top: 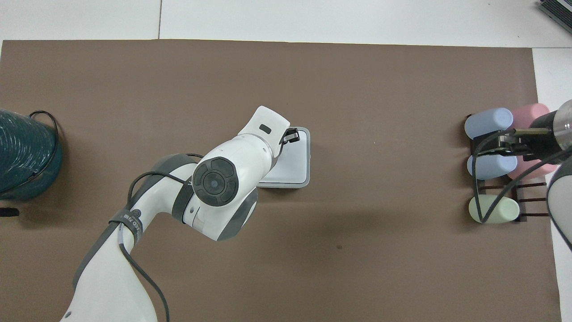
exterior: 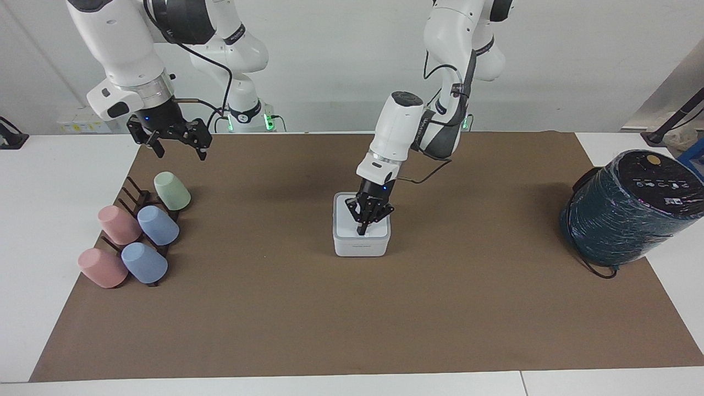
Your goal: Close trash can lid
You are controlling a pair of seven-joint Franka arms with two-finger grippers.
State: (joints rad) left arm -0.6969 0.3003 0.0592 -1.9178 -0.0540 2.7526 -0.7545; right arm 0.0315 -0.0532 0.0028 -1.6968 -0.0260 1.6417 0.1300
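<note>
At the trash can: you have the trash can (exterior: 361,235) near the middle of the brown mat (exterior: 352,308), and everything below is placed from it.
Lid: the lid (exterior: 352,223) lies flat on the can's top, looking down or all but down; no gap shows along the edge you see in the facing view.
Left gripper: the left gripper (exterior: 363,224) sits directly on the lid, fingers drawn together to a single point, holding nothing, tips on the white surface.
Key relation: the lid lies straight beneath the fingertips, so your coming move is a short vertical one, press or lift off.
Nearer arm: the left; it reaches the can from its own end.
Right gripper: the right gripper (exterior: 170,137) waits well apart from the can, fingers spread and empty, over the mat's edge above the cup rack (exterior: 135,231).
Judgement: closing looks nearly finished; I would check for a latch seat.
</note>
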